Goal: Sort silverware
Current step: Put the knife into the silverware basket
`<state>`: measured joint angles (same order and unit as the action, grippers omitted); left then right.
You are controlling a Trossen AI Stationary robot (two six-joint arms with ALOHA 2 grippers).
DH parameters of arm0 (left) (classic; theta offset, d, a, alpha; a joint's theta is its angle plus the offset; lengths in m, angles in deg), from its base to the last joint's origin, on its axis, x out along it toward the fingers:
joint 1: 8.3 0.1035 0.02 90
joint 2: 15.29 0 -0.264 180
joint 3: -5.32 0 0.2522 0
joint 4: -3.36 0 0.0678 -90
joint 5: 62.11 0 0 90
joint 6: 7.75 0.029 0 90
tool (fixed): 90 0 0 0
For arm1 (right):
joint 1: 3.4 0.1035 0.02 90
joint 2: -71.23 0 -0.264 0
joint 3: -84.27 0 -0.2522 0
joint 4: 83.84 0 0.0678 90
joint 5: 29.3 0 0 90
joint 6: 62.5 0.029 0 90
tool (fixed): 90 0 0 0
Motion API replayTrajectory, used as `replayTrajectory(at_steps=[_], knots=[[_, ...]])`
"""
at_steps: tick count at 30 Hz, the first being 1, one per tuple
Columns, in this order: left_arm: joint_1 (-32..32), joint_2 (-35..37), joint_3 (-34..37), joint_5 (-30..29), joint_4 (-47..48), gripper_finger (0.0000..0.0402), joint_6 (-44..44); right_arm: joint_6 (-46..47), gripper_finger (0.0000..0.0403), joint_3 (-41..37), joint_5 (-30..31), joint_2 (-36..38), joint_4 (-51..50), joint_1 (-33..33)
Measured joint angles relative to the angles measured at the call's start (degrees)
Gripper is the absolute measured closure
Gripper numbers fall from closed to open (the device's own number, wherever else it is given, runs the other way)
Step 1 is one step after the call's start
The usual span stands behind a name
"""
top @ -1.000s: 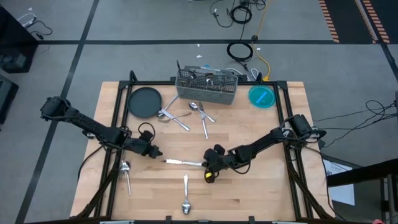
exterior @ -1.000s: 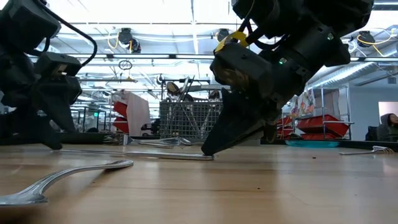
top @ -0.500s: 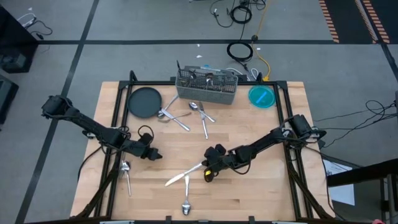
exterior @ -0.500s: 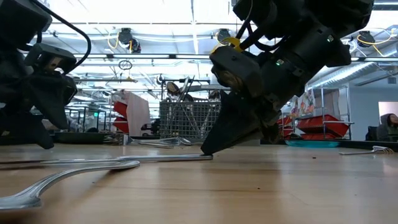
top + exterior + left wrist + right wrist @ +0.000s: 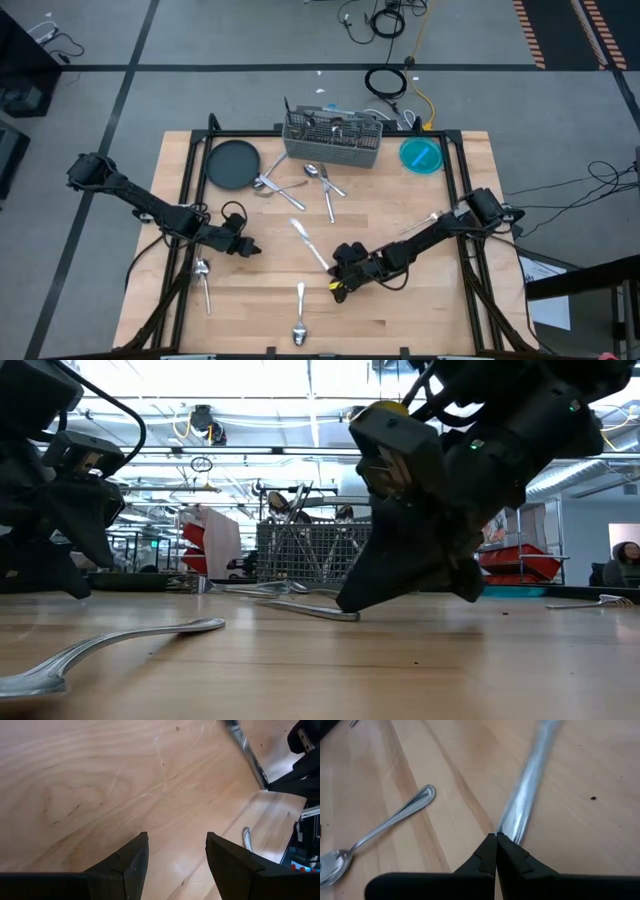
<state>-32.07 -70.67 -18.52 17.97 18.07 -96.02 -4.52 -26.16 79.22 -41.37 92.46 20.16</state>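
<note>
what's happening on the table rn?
The right gripper is shut, fingertips down on the wooden table, pressing on one end of a knife and swinging it around; within the last second it has turned from pointing at the left arm to pointing up toward the caddy. The left gripper is open and empty, waiting nearby. More spoons and forks lie loose, unsorted.

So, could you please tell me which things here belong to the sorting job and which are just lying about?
Belongs:
- knife at the right gripper fingers
- spoon
- fork
- pieces by the plate
- mesh caddy

Lying about:
- dark plate
- blue dish
</note>
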Motion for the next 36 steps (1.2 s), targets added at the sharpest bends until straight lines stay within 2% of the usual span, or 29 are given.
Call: replayTrajectory(at_steps=[4,11,20,25,32,36], knots=[[0.00,0.00,0.00,-1.27,-0.01,0.0201,-0.10,-0.40,0.0403,0.00,0.25,0.00,-0.02,0.08],[0.17,0.00,0.00,-11.88,-0.04,0.0201,-4.91,0.13,0.0403,0.10,0.93,0.04,-2.20,0.33],[0.17,-1.20,0.00,-13.22,-0.58,0.0201,-5.81,0.11,0.0403,0.09,1.55,0.07,-2.61,0.80],[0.17,-5.90,0.02,-13.55,-8.33,0.0193,-5.65,-0.55,0.0403,0.07,1.59,0.07,-2.56,0.80],[1.63,-17.96,-0.28,-14.88,-21.27,0.0178,-5.47,-0.79,0.0403,0.04,2.21,0.04,-2.62,0.84],[3.49,-21.81,-0.37,-15.06,-26.13,0.0177,-5.31,-1.37,0.0403,0.02,2.28,0.04,-2.60,0.89]])
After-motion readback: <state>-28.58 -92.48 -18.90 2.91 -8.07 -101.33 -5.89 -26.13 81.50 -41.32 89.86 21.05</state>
